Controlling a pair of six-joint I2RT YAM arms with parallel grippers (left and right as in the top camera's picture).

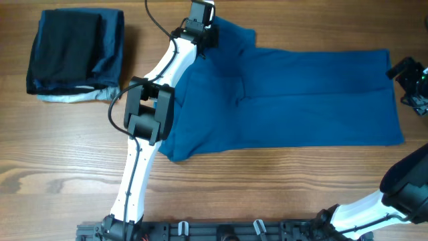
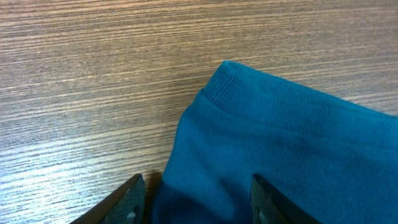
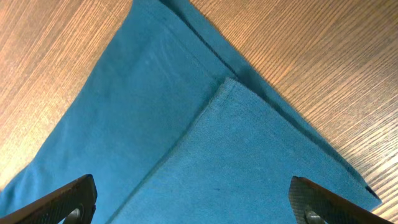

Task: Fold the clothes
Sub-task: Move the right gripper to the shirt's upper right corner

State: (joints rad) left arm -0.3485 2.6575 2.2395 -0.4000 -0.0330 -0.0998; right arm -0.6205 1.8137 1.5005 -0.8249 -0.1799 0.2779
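The polo shirt (image 1: 301, 94) is lying flat on the table (image 1: 67, 167); the left gripper (image 2: 196, 193), partly open and empty, is straddling its sleeve (image 2: 249, 124), the right gripper (image 3: 199, 199) gaping empty above the hem (image 1: 394, 100), both needing square, deep pinches

Bright, even light; shadows faint, soft; warm glare on table (image 3: 37, 50), right wrist view; focus sharp

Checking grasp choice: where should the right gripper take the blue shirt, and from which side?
Probably pinch the shirt at its right-end corner beside the right gripper, coming from the right: the layers lie flat there, facing its open fingers.
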